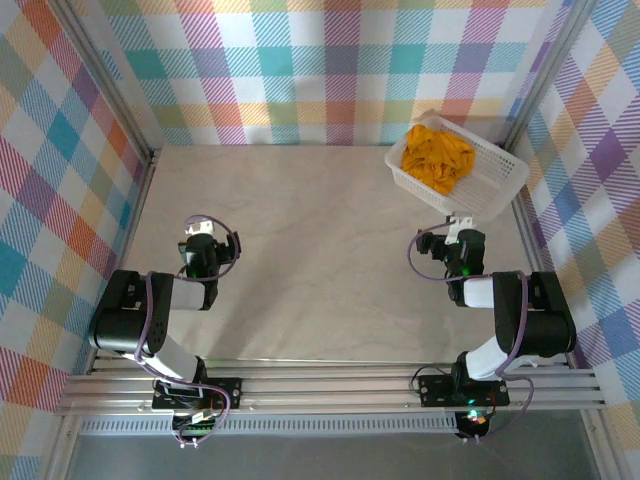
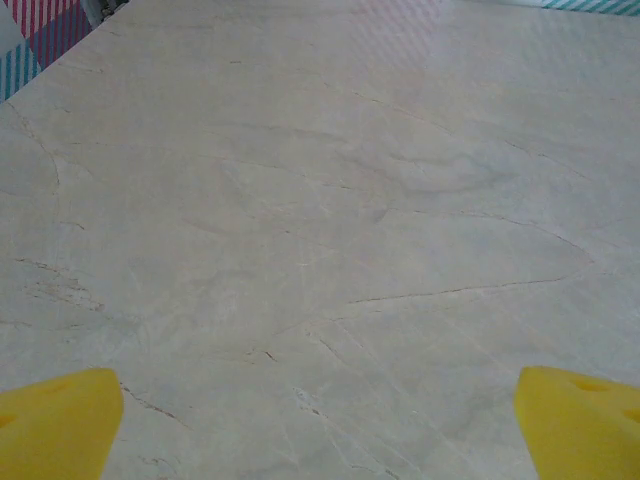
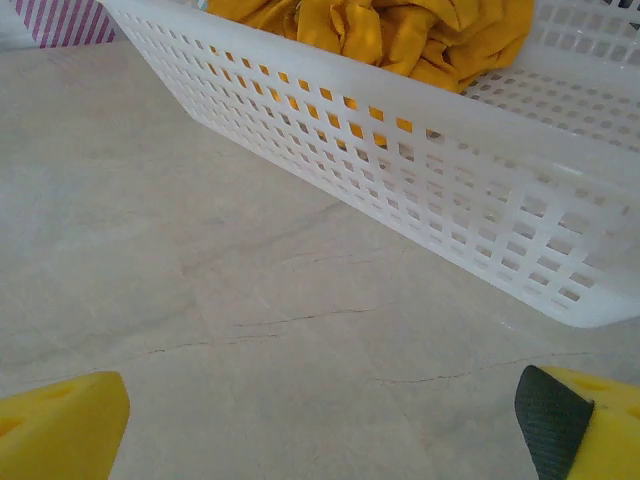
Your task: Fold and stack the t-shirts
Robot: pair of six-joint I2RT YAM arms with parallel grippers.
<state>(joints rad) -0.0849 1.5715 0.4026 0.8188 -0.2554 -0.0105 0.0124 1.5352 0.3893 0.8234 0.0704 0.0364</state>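
Crumpled orange-yellow t-shirts [image 1: 436,157] lie bunched in a white mesh basket [image 1: 497,182] at the back right of the table. The right wrist view shows the t-shirts [image 3: 400,30] over the basket's near wall [image 3: 400,170]. My right gripper [image 1: 461,222] sits just in front of the basket, open, with bare table between its yellow fingertips [image 3: 60,425]. My left gripper [image 1: 201,230] rests over the left part of the table, far from the basket, also open and empty, its yellow fingertips [image 2: 55,420] wide apart.
The marble-look tabletop [image 1: 320,250] stretches bare between the two arms. Checked fabric walls [image 1: 330,70] close in the back and both sides. The basket hangs slightly past the right wall's foot.
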